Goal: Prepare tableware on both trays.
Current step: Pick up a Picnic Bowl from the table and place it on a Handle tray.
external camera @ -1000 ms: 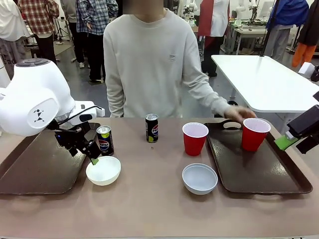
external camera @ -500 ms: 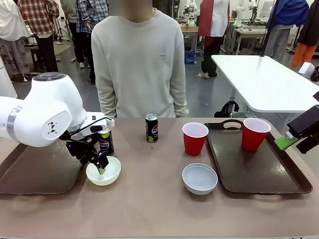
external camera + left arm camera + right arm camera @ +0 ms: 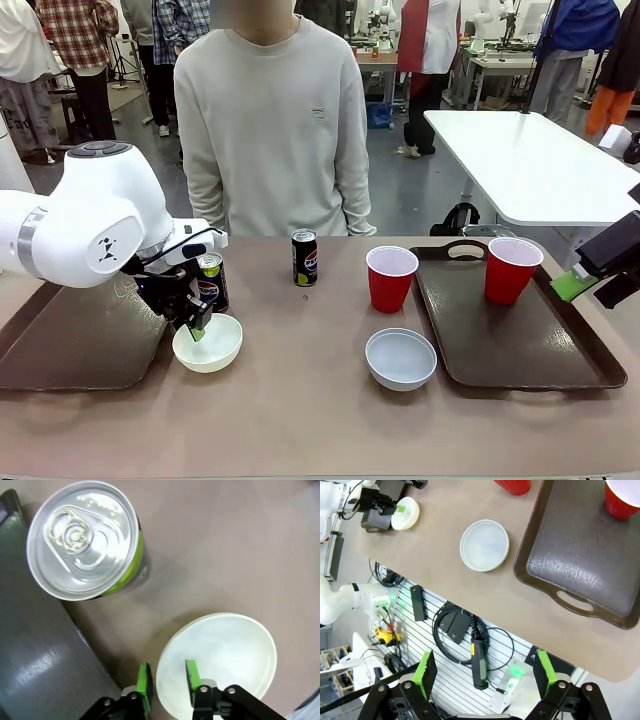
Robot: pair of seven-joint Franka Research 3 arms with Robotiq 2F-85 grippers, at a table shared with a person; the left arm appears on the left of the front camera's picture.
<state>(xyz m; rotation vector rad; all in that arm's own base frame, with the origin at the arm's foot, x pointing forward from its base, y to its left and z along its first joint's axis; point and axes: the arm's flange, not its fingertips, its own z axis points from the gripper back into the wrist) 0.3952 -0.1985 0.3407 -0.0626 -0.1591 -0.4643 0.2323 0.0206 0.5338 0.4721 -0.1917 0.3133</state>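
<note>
Pads of the left tool are closing on the rim of a bowl, which sits on the surface just beside the left tray. Once the grasp is made, the next move calls for lifting it over the tray rim, clear of the can. Right tool hangs apart.

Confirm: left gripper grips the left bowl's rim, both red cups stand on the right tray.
Wrong: the front view shows one red cup on the right tray, the other cup on the table beside it. The left gripper does not yet grip the bowl.
</note>
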